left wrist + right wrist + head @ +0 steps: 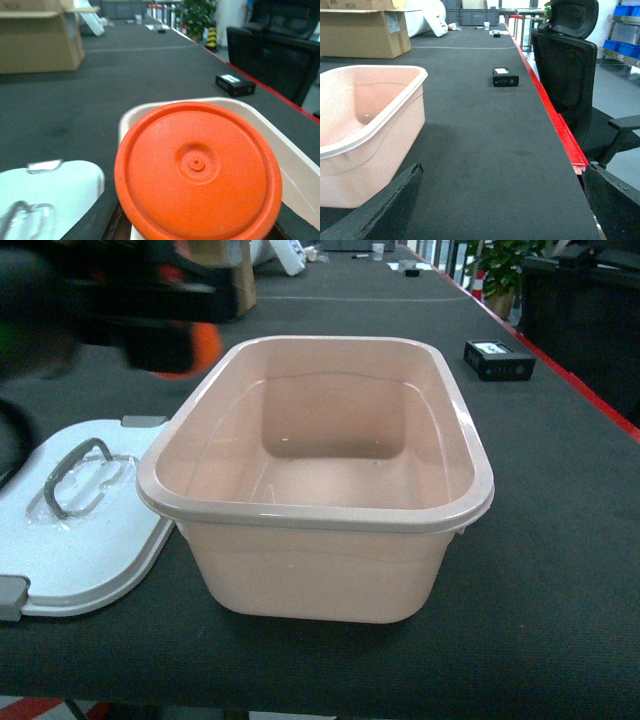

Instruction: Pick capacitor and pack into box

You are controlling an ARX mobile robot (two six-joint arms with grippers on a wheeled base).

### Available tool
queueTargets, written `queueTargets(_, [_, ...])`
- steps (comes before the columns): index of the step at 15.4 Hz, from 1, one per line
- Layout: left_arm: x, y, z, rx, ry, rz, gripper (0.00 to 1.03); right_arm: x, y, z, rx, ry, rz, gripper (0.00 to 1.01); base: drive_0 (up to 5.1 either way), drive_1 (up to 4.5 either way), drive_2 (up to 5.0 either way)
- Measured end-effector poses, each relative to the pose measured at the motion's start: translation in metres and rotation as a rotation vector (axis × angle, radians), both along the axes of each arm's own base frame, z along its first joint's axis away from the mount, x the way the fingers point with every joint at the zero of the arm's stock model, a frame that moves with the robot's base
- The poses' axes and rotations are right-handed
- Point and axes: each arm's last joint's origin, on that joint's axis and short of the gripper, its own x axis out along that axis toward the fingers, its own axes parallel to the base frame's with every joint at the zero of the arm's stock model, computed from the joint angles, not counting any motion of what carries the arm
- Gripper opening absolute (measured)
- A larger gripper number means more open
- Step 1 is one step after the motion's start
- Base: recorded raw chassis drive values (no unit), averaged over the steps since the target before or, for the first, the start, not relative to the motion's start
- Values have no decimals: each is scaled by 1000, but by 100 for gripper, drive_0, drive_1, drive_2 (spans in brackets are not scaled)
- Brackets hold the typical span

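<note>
The white plastic lid with grey latch clips and a grey handle (85, 540) lies flat on the dark worktop (560, 540) at nine o'clock of the pale pink rectangular plastic box with rounded corners (320, 570), just beside it. So the box is already open, and nothing shows inside it; packing is not yet done.

The capacitor, a round orange plastic-capped piece (197, 172), is off the worktop. In the left wrist view its flat face fills the lower frame, over the box's near left rim. In the head view it shows as a blurred orange patch at about eleven o'clock of the box, under the dark left arm. By my reading, the pick is made; lowering and release are left.

The left pincer (175, 325) seems clamped on the capacitor, though its tips are hidden or blurred.

The right pincer (500, 210) is spread wide, pinching nothing, at three o'clock of the box, over bare worktop.
</note>
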Motion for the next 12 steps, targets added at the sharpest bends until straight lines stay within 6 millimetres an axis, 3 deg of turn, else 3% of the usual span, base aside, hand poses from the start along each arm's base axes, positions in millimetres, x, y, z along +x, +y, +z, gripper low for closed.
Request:
queueTargets(3, [53,-58,-22,28,100,-60,44,0,0,0,0,0,0,98,0,0,0])
queueTargets(5, [55,-62,-29,24,109,-60,67,0,0,0,0,0,0,98,0,0,0])
queueTargets(8, [49,-24,-15,4,58,7,98,0,0,0,0,0,0,98,0,0,0])
queueTargets(9, [49,-10,-12,7,46,31,100,0,0,0,0,0,0,98,0,0,0])
queueTargets(12, [47,71,-13,36,32,180,98,0,0,0,0,0,0,98,0,0,0])
